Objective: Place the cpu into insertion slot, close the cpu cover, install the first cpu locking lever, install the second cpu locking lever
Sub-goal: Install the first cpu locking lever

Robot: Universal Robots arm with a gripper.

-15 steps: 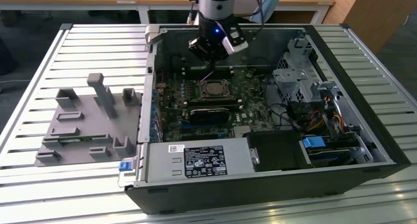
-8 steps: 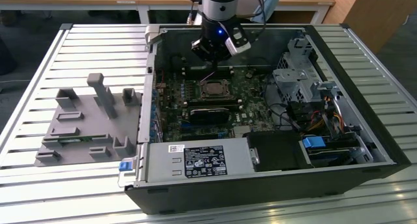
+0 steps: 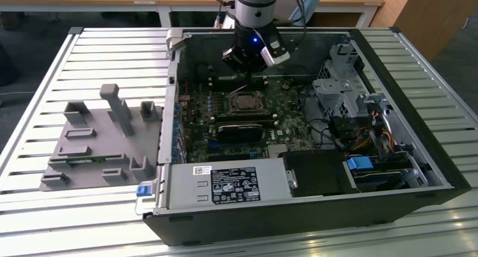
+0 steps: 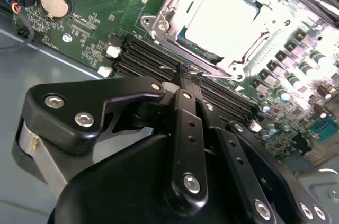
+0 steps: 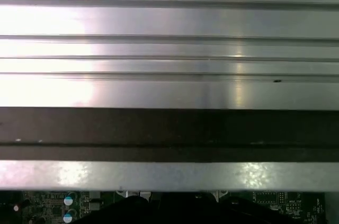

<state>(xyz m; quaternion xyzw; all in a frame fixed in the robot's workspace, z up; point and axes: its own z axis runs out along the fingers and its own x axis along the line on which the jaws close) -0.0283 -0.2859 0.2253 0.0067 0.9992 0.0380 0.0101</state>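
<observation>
Silver cpu (image 4: 225,15): you see it seated in the insertion slot (image 4: 183,38), just beyond the gripper's fingertips.
Cpu cover (image 4: 169,9): its metal frame lies down around the chip.
Gripper (image 4: 188,75): your fingers are pinched together at a thin wire lever (image 4: 217,75) beside the socket.
Arm: it hangs over the motherboard (image 3: 247,114) inside the open computer case (image 3: 440,173).

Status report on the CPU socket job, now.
Gripper shut, fingers pinched on a thin wire lever beside the socket. Pale silver square cpu seated under the silvery metal cpu cover. Nothing blocking.
</observation>
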